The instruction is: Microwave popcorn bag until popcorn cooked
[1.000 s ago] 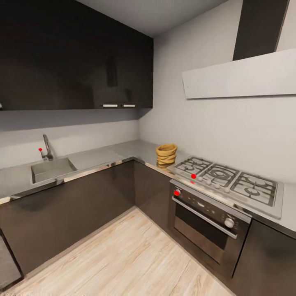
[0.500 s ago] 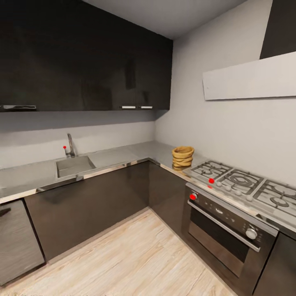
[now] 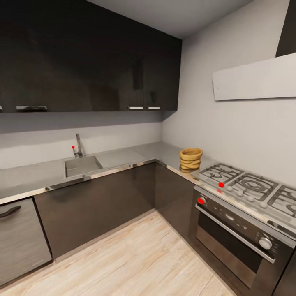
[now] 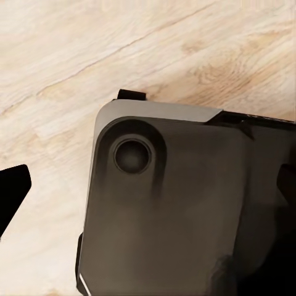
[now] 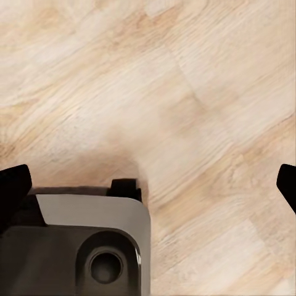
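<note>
**Kitchen corner in view; popcorn bag on countertop beside hob**

The kitchen is an L-shaped corner: dark upper cabinets over a grey wall, dark base cabinets below. The wood floor lies open between the two cabinet runs, nothing standing on it in the head view.

The countertop runs along both walls with a bright metal front edge and turns at the corner. A sink is set into the left run, basin showing nothing inside, tap at its back edge. A steel-fronted appliance with a dark handle sits under the left end.

On the right run: gas hob, white extractor hood above, black-fronted oven below with door closed.

The popcorn bag stands upright on the countertop, just beside the hob's near-corner end, rim open; contents cannot be told.

Left wrist view: the robot's dark base over floor. Both fingertips of the left gripper at opposite frame edges, set wide.

Right wrist view: right gripper, fingertips at opposite frame edges, set wide, nothing between them but floor.
</note>
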{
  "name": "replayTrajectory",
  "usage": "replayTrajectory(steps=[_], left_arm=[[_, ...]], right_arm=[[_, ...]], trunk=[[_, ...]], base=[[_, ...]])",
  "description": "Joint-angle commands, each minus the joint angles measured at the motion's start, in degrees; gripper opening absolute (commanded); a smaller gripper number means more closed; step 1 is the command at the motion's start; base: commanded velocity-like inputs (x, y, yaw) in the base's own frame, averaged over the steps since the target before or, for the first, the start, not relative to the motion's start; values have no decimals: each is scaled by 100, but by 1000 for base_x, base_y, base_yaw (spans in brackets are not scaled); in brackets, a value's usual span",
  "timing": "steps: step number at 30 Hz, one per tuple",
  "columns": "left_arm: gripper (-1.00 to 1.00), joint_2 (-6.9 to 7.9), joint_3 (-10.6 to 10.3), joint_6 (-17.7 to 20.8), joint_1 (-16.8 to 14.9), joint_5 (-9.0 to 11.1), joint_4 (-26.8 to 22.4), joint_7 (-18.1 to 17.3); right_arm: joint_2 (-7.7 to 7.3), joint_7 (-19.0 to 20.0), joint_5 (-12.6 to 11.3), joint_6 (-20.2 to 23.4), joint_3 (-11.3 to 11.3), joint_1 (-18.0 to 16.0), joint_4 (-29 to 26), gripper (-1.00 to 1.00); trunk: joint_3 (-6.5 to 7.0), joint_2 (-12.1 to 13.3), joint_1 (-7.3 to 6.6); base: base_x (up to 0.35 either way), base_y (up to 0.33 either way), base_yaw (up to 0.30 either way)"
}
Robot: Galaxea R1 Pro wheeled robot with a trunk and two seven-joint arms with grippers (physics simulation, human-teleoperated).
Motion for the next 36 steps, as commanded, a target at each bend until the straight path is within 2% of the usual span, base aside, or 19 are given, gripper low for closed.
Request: replayTrajectory(steps=[1,14,36], left_arm=[[100,-1,10,-11,-1,35,-2,-2],[100,-1,5,-11,-1,31,5,-10],[100,-1,5,-11,-1,27,6,-10]], right_arm=[[-5,12,40,-34,-47,-6,18,100],[-4,50,57,-36,-42,-7,18,100],[-13,36,56,-32,-36,-7,18,100]], trunk=[[-6,-4,3],[-6,-4,3],[-6,-4,3]], base=[[254,0,1],[293,13,0],[306,132,0]])
